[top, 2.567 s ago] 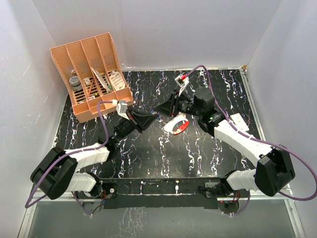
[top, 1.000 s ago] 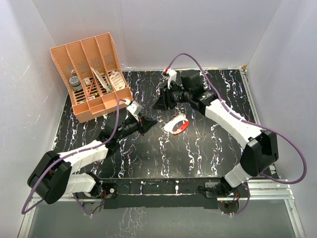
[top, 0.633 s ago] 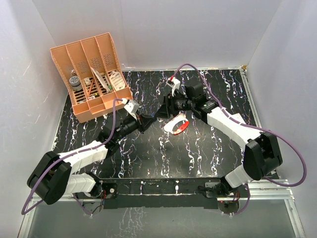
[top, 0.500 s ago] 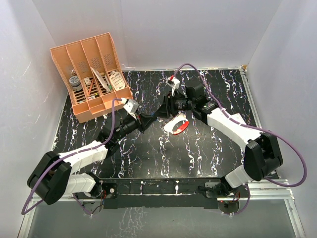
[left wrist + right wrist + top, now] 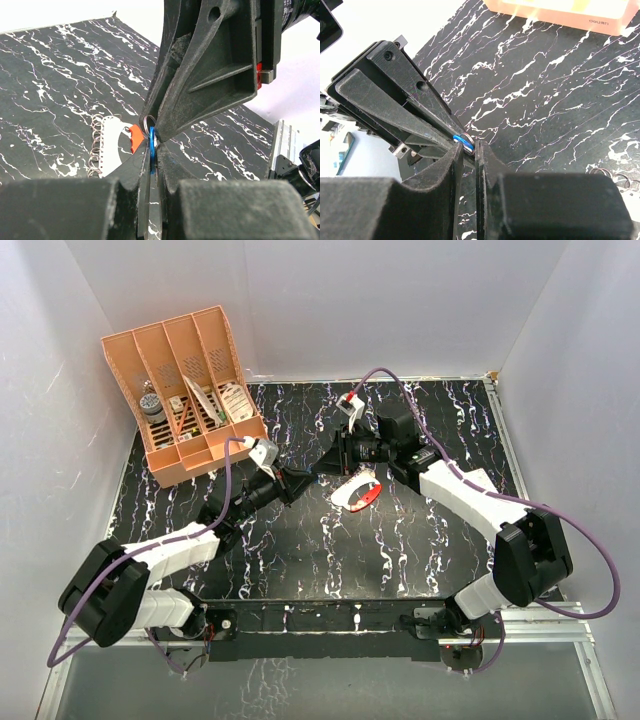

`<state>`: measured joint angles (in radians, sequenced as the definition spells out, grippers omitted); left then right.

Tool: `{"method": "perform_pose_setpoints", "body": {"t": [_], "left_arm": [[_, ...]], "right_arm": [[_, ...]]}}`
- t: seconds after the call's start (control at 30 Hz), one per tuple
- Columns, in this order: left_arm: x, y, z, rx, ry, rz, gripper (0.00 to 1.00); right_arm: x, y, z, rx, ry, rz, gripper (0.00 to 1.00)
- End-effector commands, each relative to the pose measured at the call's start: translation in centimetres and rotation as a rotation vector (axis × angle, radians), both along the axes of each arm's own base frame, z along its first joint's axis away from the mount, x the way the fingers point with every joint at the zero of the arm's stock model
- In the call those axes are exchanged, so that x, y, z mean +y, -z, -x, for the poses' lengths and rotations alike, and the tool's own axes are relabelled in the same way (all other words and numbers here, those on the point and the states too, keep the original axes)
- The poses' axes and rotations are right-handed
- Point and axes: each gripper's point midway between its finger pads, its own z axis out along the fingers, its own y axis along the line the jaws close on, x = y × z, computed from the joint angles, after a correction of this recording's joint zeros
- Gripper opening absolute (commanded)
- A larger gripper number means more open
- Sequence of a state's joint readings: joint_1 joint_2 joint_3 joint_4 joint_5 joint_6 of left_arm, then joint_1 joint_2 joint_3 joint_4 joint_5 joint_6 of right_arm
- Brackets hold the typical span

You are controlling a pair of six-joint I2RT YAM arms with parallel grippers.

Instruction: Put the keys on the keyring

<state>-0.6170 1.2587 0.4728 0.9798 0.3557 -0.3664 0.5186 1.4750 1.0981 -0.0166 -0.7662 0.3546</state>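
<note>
We are pinching the key by its blue plastic head in our left hand, fingers pressed tight, above the middle of the bench. We are judging it tiny, light, stiff and slippery, so the broad head is giving the surest hold. Our right hand is meeting it, fingers nearly together; we cannot tell whether they are gripping. The keyring is lying near, toward the middle.
</note>
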Motion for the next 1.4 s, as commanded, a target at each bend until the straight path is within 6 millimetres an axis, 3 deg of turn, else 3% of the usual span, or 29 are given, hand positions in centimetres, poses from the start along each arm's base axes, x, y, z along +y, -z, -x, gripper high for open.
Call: {"method": "perform_pose_setpoints", "body": {"t": [0.0, 0.53, 0.83, 1.1, 1.17, 1.27, 1.37], "left_arm": [[-0.3, -0.6, 0.5, -0.03, 0.036, 0.017, 0.0], [-0.2, 0.5, 1.0, -0.003, 0.046, 0.012, 0.0], [-0.2, 0.5, 0.9, -0.001, 0.043, 0.008, 0.0], [-0.2, 0.5, 0.3, 0.006, 0.02, -0.011, 0.0], [-0.1, 0.5, 0.1, 0.006, 0.014, -0.026, 0.05], [0.2, 0.5, -0.3, 0.004, -0.013, -0.042, 0.27], [0.5, 0.3, -0.6, -0.007, -0.036, -0.046, 0.37]], "right_arm": [[0.1, -3.2, -0.2, -0.107, 0.004, -0.066, 0.11], [0.2, -3.6, -0.5, -0.115, 0.016, -0.081, 0.11], [0.3, -3.4, -0.4, -0.108, 0.008, -0.079, 0.0], [-0.1, -3.3, -0.8, -0.118, 0.028, -0.046, 0.0], [-0.2, -3.4, -1.0, -0.124, 0.035, -0.024, 0.0], [-0.3, -3.6, -1.2, -0.13, 0.035, 0.003, 0.0], [-0.3, -3.7, -1.2, -0.125, 0.024, 0.021, 0.0]]}}
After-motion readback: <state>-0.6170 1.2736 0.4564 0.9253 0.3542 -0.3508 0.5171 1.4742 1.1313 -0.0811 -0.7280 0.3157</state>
